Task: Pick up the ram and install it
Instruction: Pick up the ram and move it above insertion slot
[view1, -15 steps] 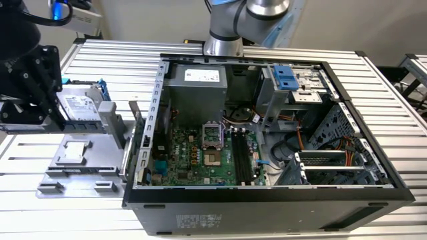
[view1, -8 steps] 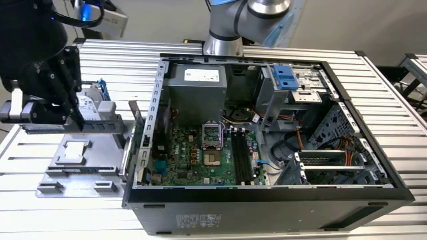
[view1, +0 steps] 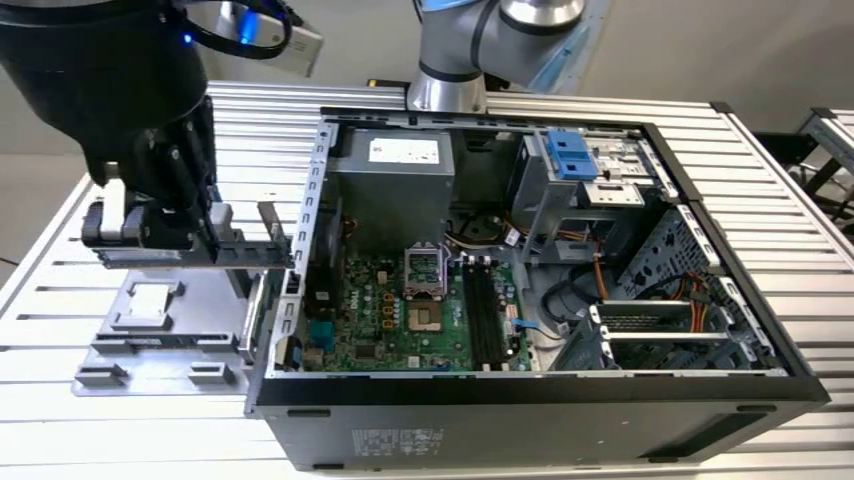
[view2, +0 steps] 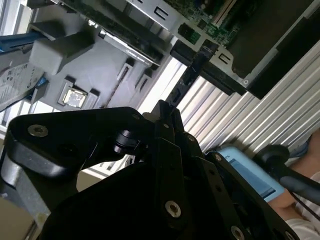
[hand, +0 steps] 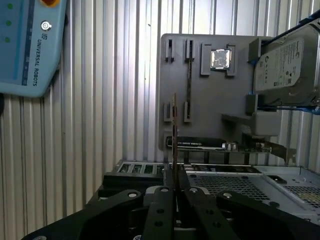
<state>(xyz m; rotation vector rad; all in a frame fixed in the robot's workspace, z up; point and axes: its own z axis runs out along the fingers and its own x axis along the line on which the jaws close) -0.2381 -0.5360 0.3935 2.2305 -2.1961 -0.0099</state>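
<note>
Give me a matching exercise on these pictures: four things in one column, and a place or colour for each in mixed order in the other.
Things:
1. ram
2. processor chip
3. hard drive
4. teach pendant

Descriptions:
A. light blue casing
B. white label, blue rails
C. gripped edge-on in the hand
D. flat in a small square pocket of the grey tray

Pairs: 1-C, 2-D, 3-B, 4-A.

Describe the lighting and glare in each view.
Exterior view: the table glares white. Second wrist view: the ram is a dark silhouette against the bright table. First wrist view: the gripper sits in shadow, shut on the ram.
</note>
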